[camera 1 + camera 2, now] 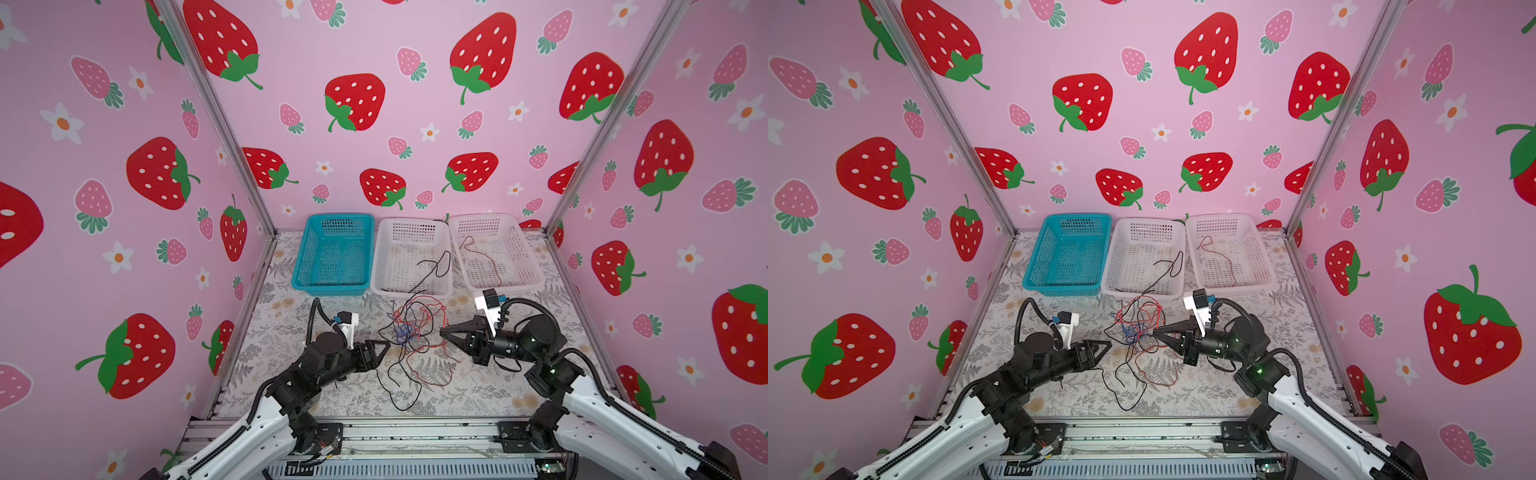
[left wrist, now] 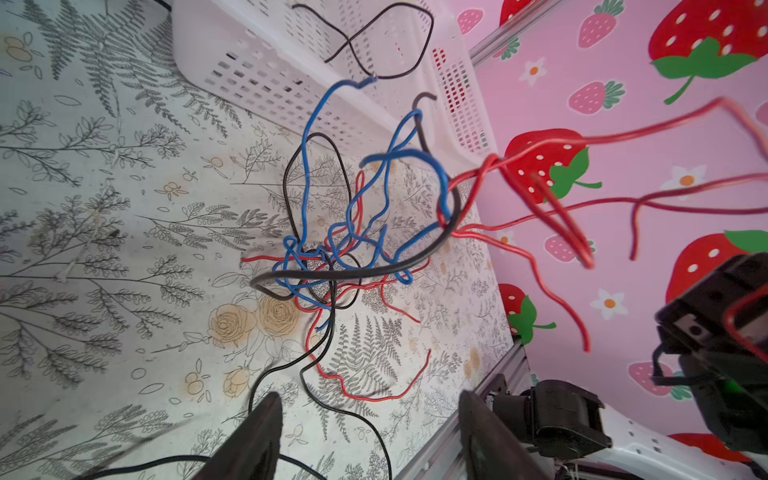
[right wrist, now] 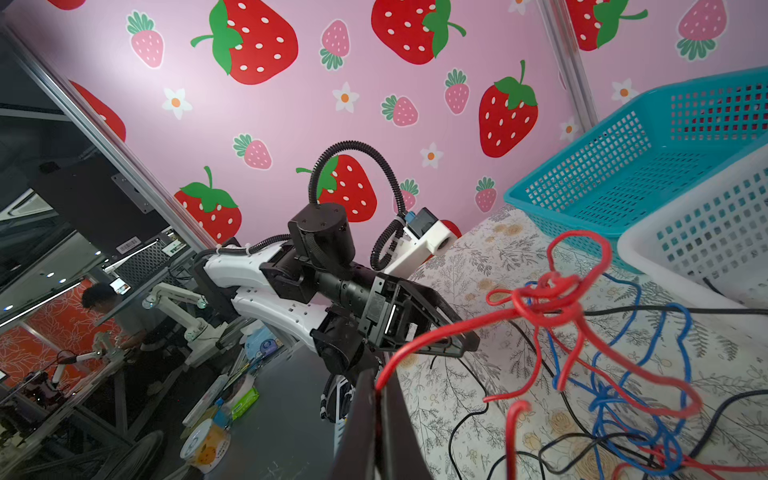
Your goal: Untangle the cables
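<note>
Right wrist view: my right gripper (image 3: 378,392) is pinched tight on a red cable (image 3: 478,322), which rises off the table (image 3: 457,266) toward a red knot. The cables (image 1: 411,328) form a tangle of red, blue and black in the middle of the table, just in front of three baskets lined along the far edge. In both top views my right gripper sits at the tangle's right side and my left gripper (image 1: 384,347) is just beside its left side. My left fingers (image 2: 266,432) are spread apart and clamp nothing; a black strand (image 2: 370,424) lies on the table between them. A black cable (image 1: 449,262) runs from the tangle into the middle white basket (image 1: 384,249). A separate red wire (image 1: 484,257) lies inside the right white basket (image 1: 528,257), and the blue basket (image 1: 305,257) stands toward the far left corner.
</note>
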Tool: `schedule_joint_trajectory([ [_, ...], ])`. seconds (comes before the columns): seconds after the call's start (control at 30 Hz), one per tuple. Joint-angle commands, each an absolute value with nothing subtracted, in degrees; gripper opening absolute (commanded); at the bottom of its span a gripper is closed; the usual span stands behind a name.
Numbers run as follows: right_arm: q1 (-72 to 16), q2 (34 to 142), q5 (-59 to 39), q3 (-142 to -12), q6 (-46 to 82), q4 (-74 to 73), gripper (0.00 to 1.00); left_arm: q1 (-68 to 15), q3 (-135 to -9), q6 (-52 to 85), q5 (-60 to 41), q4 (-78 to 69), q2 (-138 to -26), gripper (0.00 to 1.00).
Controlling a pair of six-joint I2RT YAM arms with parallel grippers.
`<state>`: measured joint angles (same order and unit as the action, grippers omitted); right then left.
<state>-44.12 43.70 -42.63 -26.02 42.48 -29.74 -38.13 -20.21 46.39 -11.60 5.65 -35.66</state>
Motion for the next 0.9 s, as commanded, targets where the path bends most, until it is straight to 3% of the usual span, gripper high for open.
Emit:
schedule_joint_trajectory([
  [0.0,-43.8,42.6,-45.7,-27.5,43.7,-32.9,0.0,-37.8,-23.9,38.6,-12.2,3.7,-36.8,0.69],
  [0.33,-43.8,43.3,-49.9,-28.0,45.2,-35.1,0.0,-37.7,-27.6,28.4,-11.7,3.1,-43.9,0.72],
  [0.5,-43.8,43.0,-51.0,-28.8,45.6,-35.1,0.0,-37.8,-27.8,26.3,-11.0,1.9,-47.4,0.67],
  [0.7,-43.9,42.3,-50.5,-29.2,45.2,-33.7,0.0,-37.9,-28.5,25.5,-11.9,0.8,-48.5,0.49],
  [0.87,-43.6,41.2,-46.8,-29.5,43.5,-30.2,0.0,-37.9,-28.9,26.4,-12.9,2.9,-45.0,0.18],
])
